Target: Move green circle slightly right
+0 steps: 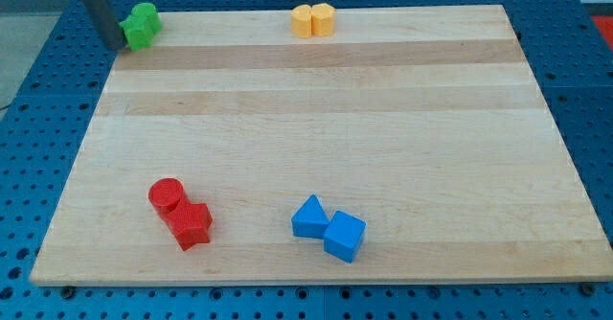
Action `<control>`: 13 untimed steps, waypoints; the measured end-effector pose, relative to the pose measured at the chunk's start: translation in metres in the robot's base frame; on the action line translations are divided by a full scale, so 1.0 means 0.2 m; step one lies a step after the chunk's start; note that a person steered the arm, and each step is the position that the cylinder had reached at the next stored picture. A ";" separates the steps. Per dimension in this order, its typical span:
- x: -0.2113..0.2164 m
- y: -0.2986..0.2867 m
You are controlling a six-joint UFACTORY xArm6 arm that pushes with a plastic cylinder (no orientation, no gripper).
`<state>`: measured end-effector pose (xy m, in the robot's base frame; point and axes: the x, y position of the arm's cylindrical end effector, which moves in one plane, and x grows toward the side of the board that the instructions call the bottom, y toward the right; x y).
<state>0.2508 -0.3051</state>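
Observation:
A green block [141, 26], or two pressed together, sits at the board's top left corner; I cannot separate the green circle from the rest of it. My tip [114, 44] is at the end of the dark rod coming down from the view's top left. It stands just left of the green block, touching or nearly touching its left side.
Two yellow blocks [313, 20] sit together at the top edge near the middle. A red cylinder [166, 195] and a red star-like block [191, 224] touch at the bottom left. Two blue blocks [309, 217] [344, 236] touch at the bottom centre. The wooden board [383, 119] lies on a blue perforated table.

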 end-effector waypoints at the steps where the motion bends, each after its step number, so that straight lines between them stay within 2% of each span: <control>1: -0.07 0.08; 2: 0.02 0.24; 4: 0.08 0.01; 5: 0.07 0.00; 6: -0.20 0.00; 7: -0.30 0.00; 8: -0.30 0.00; 9: -0.27 0.15; 10: -0.04 0.16; 11: 0.03 0.15; 12: -0.07 0.01; 13: -0.16 0.00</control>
<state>0.2196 -0.3046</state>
